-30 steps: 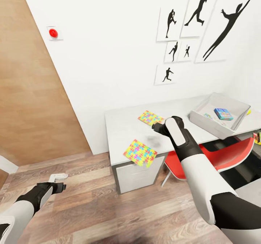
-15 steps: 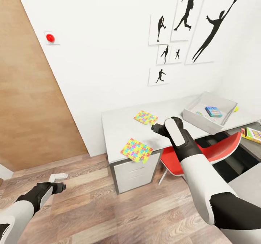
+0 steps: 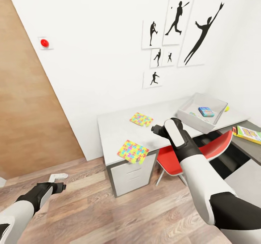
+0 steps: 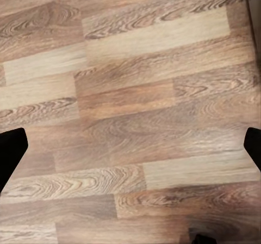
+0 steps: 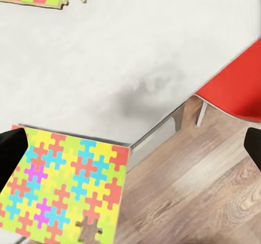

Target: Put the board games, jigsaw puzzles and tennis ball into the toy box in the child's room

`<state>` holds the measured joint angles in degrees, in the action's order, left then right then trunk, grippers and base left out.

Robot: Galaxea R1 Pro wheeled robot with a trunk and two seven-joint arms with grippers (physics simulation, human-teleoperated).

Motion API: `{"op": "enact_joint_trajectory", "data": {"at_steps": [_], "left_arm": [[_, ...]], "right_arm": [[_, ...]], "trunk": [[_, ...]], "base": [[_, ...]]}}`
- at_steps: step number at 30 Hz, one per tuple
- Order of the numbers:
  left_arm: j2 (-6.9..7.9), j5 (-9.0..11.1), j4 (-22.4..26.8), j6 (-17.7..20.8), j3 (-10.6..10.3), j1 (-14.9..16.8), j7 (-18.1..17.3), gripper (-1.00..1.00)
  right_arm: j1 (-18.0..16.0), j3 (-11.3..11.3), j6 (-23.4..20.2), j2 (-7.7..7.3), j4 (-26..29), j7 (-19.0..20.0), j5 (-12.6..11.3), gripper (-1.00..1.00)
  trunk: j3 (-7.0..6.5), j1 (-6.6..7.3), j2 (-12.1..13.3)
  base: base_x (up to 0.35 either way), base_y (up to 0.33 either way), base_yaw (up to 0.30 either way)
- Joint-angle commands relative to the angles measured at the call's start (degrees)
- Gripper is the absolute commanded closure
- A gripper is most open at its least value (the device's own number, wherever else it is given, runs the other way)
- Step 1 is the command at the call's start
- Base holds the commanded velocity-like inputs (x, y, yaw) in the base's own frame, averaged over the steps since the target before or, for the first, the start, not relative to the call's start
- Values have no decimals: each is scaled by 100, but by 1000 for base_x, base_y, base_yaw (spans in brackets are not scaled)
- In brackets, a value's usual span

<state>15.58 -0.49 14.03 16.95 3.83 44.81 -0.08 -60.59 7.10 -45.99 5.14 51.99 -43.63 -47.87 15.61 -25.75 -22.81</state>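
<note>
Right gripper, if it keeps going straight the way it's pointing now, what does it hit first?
Probably the bare white top of the table, between the two jigsaw puzzles. The right gripper hangs open above it, holding nothing.

White wall (image 3: 101, 55) across the upper frame, hung at upper right with black silhouette prints (image 3: 174, 30) of athletes. Red round button (image 3: 44, 42) on a small plate at upper left. Brown wooden panel (image 3: 25, 113) down the left edge. Wood-plank floor (image 3: 108, 207) along the bottom. Red chair (image 3: 203, 153) at centre right. Bright, even light.
</note>
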Motion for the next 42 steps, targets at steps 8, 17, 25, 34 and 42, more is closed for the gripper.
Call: {"op": "enact_joint_trajectory", "data": {"at_steps": [8, 17, 25, 34, 42], "left_arm": [[-2, -4, 12, 41, 39, 1, -1, -100], [-2, -4, 12, 37, 39, 1, 3, -100], [-2, -5, 12, 36, 39, 1, 0, -100], [-2, -7, 12, 36, 39, 1, -1, -100], [-2, -5, 12, 36, 39, 1, -1, -100]], "right_arm": [[-5, 11, -5, -3, -7, -58, -56, -100], [-5, 3, -7, -2, -13, -58, -56, -100], [2, 2, 10, -4, -157, -58, -56, -100], [3, -3, 26, -4, -348, -50, -56, -100], [3, 0, 28, -4, -409, -49, -56, -100]], "trunk": [[-63, -4, -10], [-145, -4, -10], [-218, -4, -10], [-300, -4, -10], [-373, -4, -10]], "base": [[97, 116, -106], [109, 142, -106], [13, 13, -107], [-97, 1, -108], [-37, 0, -110]]}}
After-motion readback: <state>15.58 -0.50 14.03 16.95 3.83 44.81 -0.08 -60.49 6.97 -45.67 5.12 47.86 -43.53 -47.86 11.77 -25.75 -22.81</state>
